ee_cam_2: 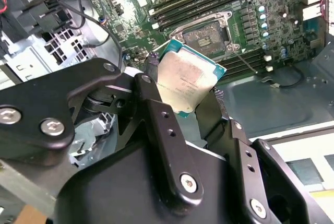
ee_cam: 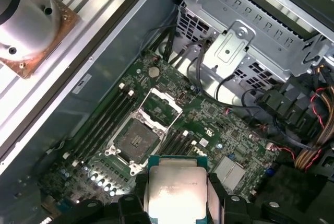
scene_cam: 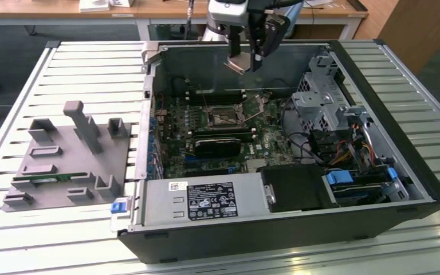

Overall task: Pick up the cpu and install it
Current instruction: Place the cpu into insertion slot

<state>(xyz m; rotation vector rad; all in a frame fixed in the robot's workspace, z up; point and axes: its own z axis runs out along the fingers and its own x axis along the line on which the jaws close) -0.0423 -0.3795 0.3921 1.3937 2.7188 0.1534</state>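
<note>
The black two-fingered end effector (ee_cam_2: 183, 84) is pinching the cpu (ee_cam_2: 192, 77), a small flat square chip with a silver-grey metal top and a green rim, by two opposite edges. In the exterior view it hangs high over the open black computer case (scene_cam: 281, 238), well clear of the green motherboard (scene_cam: 270, 137) below. In both wrist views the square processor socket (ee_cam: 134, 140) sits on the board just beyond the chip, and its metal retaining frame (ee_cam: 163, 108) looks swung open, so the seat appears ready. As I judge it, doing this step well means keeping the chip flat to the board, squaring its edges to the socket's, and matching its orientation marks, which are too small to read here. The grip should stay on the rim alone, since the socket contacts would likely not tolerate a skewed or forced seating. The long dark memory slots (ee_cam: 102, 125) flank the socket closely, and the grey metal drive cage (ee_cam: 245, 41) with its bundle of cables stands to one side, so the room around the fingers is modest. The case lies on a pale slatted metal bench (scene_cam: 90, 63), beside a grey plastic tray with upright posts (scene_cam: 67, 163) that carries a narrow green memory stick (scene_cam: 48, 179). A second bench with a wooden top (scene_cam: 167, 8) stands behind.
</note>
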